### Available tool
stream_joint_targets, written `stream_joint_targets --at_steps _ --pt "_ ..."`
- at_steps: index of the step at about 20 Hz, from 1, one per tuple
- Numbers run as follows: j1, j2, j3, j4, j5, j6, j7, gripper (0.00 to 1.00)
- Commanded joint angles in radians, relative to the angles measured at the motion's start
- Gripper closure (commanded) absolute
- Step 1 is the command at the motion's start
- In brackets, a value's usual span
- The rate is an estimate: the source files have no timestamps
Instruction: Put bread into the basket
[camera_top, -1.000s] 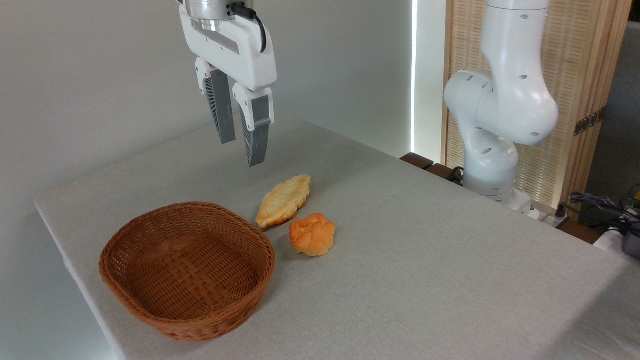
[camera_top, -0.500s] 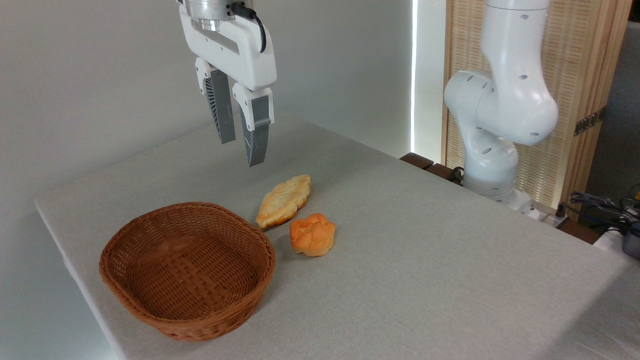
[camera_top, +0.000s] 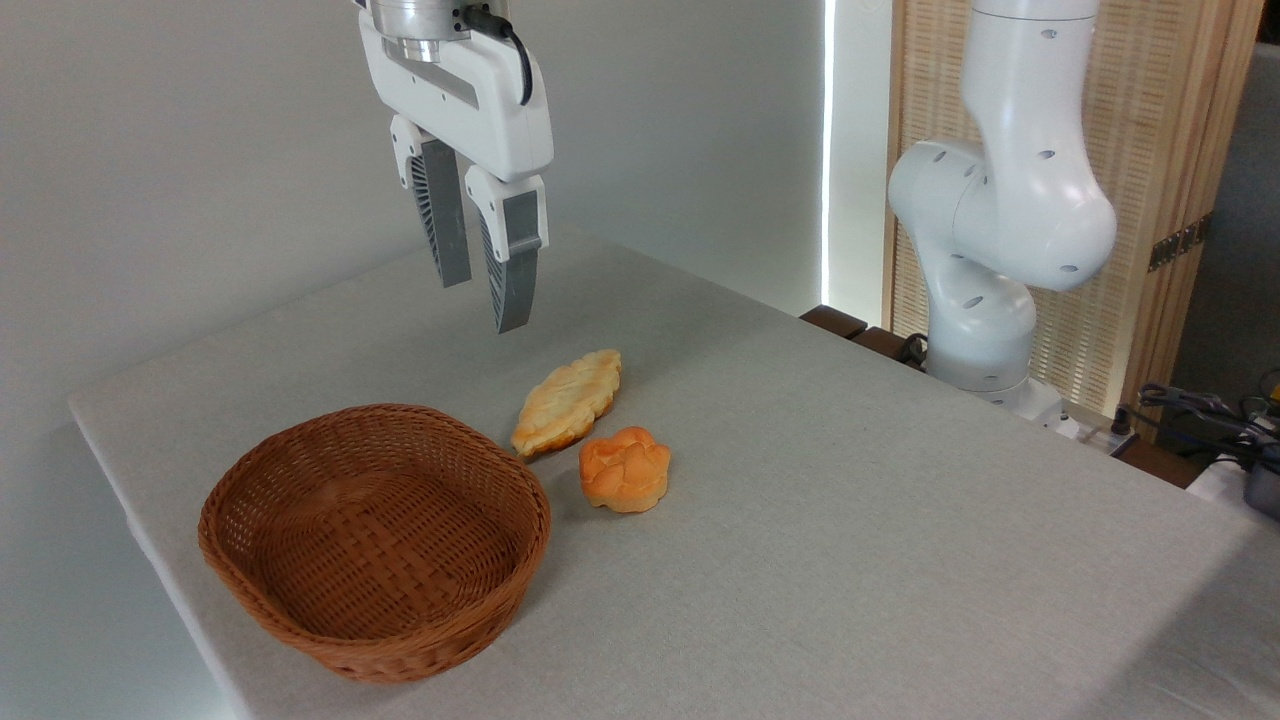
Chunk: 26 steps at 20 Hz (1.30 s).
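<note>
My jaws hang parted with a wide gap between them and nothing held, my gripper (camera_top: 483, 300) pointing down well above the table, high over the far side of it and clear of everything lying there. My grey ribbed fingers (camera_top: 513, 265) taper downward from the white hand body, with a black cable looped at the wrist above.

The table (camera_top: 850, 560) is the broadest thing here, covered in pale grey-beige cloth and running from the far left corner down to the lower right. Behind it stands a plain light wall, with a bright vertical strip of light beside a slatted wooden screen (camera_top: 1160, 200) at the right. My white arm base (camera_top: 990, 250) rises in front of that screen, just past the table's far edge, and some dark cables and gear lie at the right margin.

The basket (camera_top: 240, 575) sits near the table's left front edge, a shallow oval of reddish-brown wicker with a thick braided rim; its woven floor is bare, with nothing inside.

Just right of its rim lies a long pale golden pastry (camera_top: 567, 401), angled away from the basket. The bread (camera_top: 625, 469), a small round knotted orange bun, rests on the cloth just beside the pastry's near end, outside the basket and apart from its rim.
</note>
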Motion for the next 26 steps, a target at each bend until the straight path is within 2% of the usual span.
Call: stream_joint_targets --at_steps 1,6,12,26 --pt "-0.002 0.008 0.004 0.018 0.0 -0.024 0.017 0.0" --pt "-0.001 0.008 0.016 0.02 0.003 -0.015 0.017 0.0" --pt "-0.001 0.002 0.067 0.029 0.001 -0.017 0.017 0.0" --pt "-0.001 0.002 0.062 0.029 0.0 -0.054 0.017 0.0"
